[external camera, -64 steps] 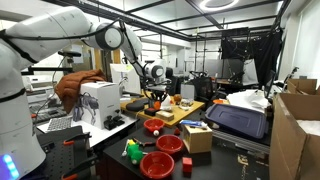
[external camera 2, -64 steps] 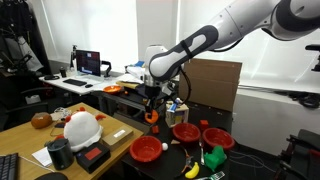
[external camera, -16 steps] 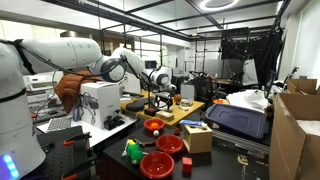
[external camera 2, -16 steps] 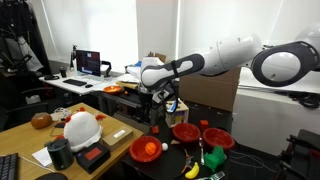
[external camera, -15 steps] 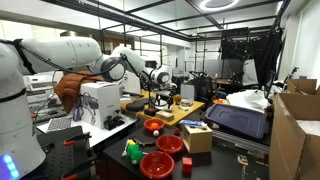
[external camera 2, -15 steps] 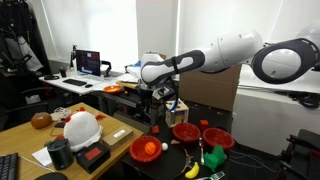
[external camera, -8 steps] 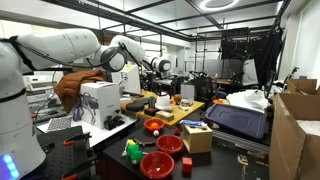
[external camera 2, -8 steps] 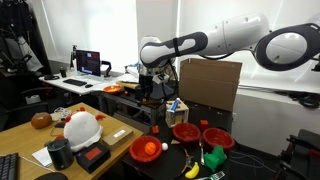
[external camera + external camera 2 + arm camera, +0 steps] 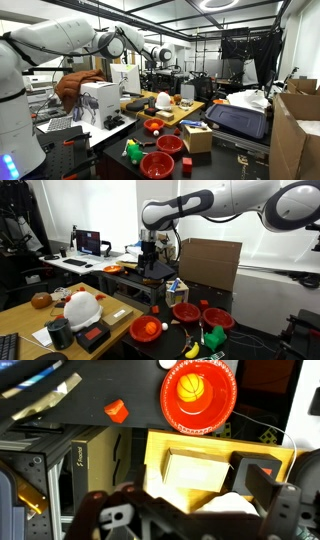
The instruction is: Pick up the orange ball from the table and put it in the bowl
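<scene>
**First speaker:** What is seen of the orange ball point(image 9: 195, 388)?

**Second speaker:** A small, smooth orange sphere is shown lying inside the bowl point(image 9: 222, 415), a round, deep vessel of glossy red plastic. The bowl is set on the dark, matte table point(image 9: 120, 380). In the wrist view it is found just past the far edge of a pale, flat wooden board point(image 9: 200, 470).

**First speaker:** What else is found nearby?

**Second speaker:** A small orange-red wedge point(image 9: 117, 410) is seen on the table to the left of the bowl. In an exterior view another red bowl point(image 9: 168, 144) is placed nearer the camera, and a rounded white-and-orange domed object point(image 9: 163, 100) is seen on the board.

**First speaker:** How is the arm held?

**Second speaker:** The glossy white arm point(image 9: 230, 200) is stretched high across the scene and bent downward at the wrist. The gripper point(image 9: 150, 262) is hung well above the board, apart from both bowl and ball. Its dark fingers point(image 9: 100, 518) are spread wide, and nothing is gripped between them.
</scene>
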Tool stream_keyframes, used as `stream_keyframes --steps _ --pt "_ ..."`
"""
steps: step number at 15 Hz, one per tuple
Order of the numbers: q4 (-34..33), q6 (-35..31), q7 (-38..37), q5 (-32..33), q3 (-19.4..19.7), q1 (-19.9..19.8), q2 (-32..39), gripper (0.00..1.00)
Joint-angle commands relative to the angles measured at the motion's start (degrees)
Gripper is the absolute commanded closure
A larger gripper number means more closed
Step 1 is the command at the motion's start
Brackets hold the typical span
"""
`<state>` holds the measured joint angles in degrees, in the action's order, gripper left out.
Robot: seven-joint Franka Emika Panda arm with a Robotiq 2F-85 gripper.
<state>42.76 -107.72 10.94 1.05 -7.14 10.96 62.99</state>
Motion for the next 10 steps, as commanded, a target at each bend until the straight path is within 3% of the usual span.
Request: stream_keyframes --steps 1,10 --pt "13.3 0.8 -2.8 -0.3 0.7 -1.6 -9.5 0.0" --pt "33.4 -4.1 -2.8 -0.5 1.3 -6.0 -22.3 0.0"
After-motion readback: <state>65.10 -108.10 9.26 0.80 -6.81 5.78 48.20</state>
